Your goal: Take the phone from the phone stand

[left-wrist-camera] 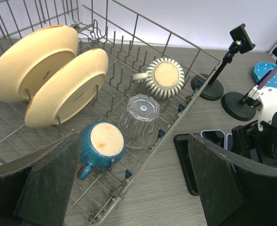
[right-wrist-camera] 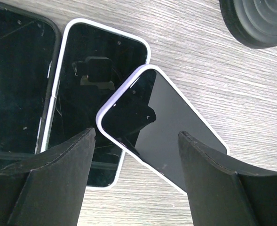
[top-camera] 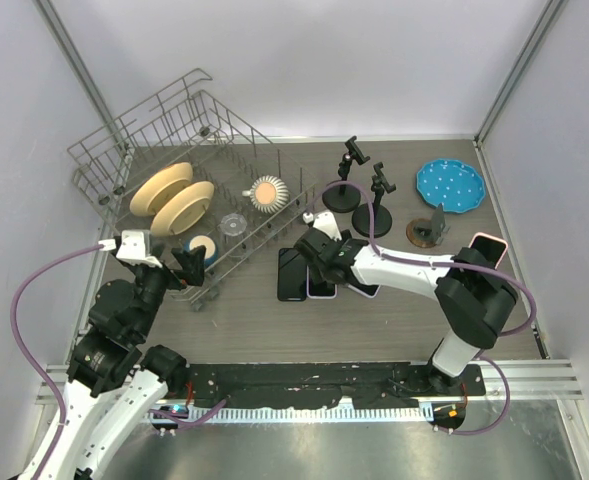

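The right tool (right-wrist-camera: 136,139) hangs low over the middle of the bench (top-camera: 244,320), its fingers (right-wrist-camera: 58,179) spread apart and grasping nothing. Between them the phone (right-wrist-camera: 176,136), in a pale lilac case, lies flat and screen up on the wood, released. One of its corners rests over the edge of a white-cased phone (right-wrist-camera: 91,94) at its 9 o'clock, and a black phone (right-wrist-camera: 16,80) lies just beside that one, farther toward 9 o'clock. In the overhead view the phone stand (top-camera: 372,205) rises on its round black base at 12 o'clock from the phone, apart from it, with a second stand (top-camera: 342,188) just beside it toward 11 o'clock. A blue plate (top-camera: 450,185) sits at the bench's 2 o'clock. The dish rack (top-camera: 124,160) fills the 10 o'clock area and holds two cream plates (left-wrist-camera: 65,84), a striped mug (left-wrist-camera: 164,77), a glass (left-wrist-camera: 140,113) and a blue mug (left-wrist-camera: 100,143). The left tool (top-camera: 186,263) hovers over the rack's near corner, fingers wide apart, released and grasping nothing.
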Robot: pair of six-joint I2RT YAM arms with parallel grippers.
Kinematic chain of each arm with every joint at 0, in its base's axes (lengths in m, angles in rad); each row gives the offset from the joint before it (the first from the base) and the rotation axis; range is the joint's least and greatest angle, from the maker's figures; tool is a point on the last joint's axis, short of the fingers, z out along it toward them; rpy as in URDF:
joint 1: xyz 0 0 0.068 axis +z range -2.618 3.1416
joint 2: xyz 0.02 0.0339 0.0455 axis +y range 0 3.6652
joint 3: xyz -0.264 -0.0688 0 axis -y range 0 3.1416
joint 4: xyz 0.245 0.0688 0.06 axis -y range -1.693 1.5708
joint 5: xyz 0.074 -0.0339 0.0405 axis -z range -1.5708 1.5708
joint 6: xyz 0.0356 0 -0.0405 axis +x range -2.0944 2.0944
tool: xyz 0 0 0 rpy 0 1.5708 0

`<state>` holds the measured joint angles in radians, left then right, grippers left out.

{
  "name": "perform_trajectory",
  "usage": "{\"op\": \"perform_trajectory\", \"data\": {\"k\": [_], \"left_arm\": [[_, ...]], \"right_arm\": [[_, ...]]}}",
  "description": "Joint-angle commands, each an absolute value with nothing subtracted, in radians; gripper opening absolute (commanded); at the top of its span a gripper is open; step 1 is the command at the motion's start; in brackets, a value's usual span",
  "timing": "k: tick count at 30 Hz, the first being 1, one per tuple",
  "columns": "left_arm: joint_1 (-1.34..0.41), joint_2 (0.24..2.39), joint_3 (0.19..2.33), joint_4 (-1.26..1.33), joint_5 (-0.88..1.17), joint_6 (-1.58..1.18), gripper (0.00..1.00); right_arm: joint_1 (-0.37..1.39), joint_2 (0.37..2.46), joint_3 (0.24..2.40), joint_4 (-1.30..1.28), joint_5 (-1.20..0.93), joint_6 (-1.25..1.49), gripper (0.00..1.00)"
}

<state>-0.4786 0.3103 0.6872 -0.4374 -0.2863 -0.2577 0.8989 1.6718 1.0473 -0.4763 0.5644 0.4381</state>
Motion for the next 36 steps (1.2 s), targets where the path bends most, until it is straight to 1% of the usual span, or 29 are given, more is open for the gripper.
{"op": "perform_trajectory", "data": {"k": [1, 7, 13, 23, 29, 34, 36], "left_arm": [[-0.480, 0.324, 0.686, -0.393, -0.267, -0.250, 0.99], [-0.480, 0.328, 0.686, -0.391, -0.268, -0.252, 0.99], [-0.480, 0.328, 0.686, -0.391, -0.268, -0.252, 0.99], [-0.480, 0.328, 0.686, -0.394, -0.270, -0.249, 0.99], [-0.480, 0.330, 0.686, -0.391, -0.270, -0.249, 0.99], [-0.480, 0.330, 0.686, -0.393, -0.272, -0.249, 0.99], [-0.480, 0.328, 0.686, -0.394, -0.272, -0.249, 0.99]], "right_arm": [[0.885, 1.631, 1.011, -0.407, 0.557, 0.362, 0.77], [0.882, 1.657, 1.008, -0.376, 0.520, 0.322, 0.77], [0.870, 1.681, 1.003, -0.364, 0.571, 0.325, 0.77], [0.767, 1.651, 0.976, -0.310, 0.594, 0.350, 0.76], [0.672, 1.615, 0.959, -0.299, 0.594, 0.396, 0.75], [0.623, 1.549, 0.922, -0.291, 0.543, 0.417, 0.75], [0.604, 1.529, 0.895, -0.288, 0.482, 0.434, 0.75]]}}
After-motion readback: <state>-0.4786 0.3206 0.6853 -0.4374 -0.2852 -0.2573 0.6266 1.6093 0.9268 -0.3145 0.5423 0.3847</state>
